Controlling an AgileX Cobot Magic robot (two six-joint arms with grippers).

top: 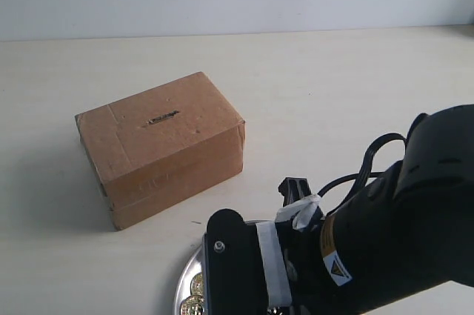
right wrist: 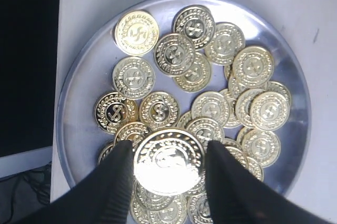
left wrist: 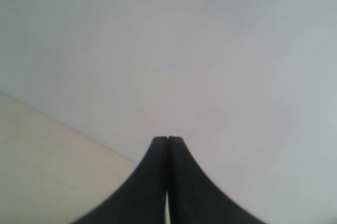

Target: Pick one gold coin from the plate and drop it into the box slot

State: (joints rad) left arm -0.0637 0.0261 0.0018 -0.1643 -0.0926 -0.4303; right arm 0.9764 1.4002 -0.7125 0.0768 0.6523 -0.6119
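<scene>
In the right wrist view my right gripper (right wrist: 168,146) is shut on one gold coin (right wrist: 168,167), its black fingers pressing the coin's two edges. The held coin looks larger than the others and hangs above the round silver plate (right wrist: 87,79), which holds several more gold coins (right wrist: 136,33). In the exterior view the right arm (top: 378,233) covers most of the plate (top: 184,279) at the front edge. The brown cardboard box (top: 167,148) stands to the left and farther back, with its dark slot (top: 161,118) on top. My left gripper (left wrist: 168,138) is shut and empty, facing a pale wall.
The pale table (top: 333,85) runs back to a white wall. In the right wrist view the table's edge lies close beside the plate, with a dark drop (right wrist: 26,60) beyond it.
</scene>
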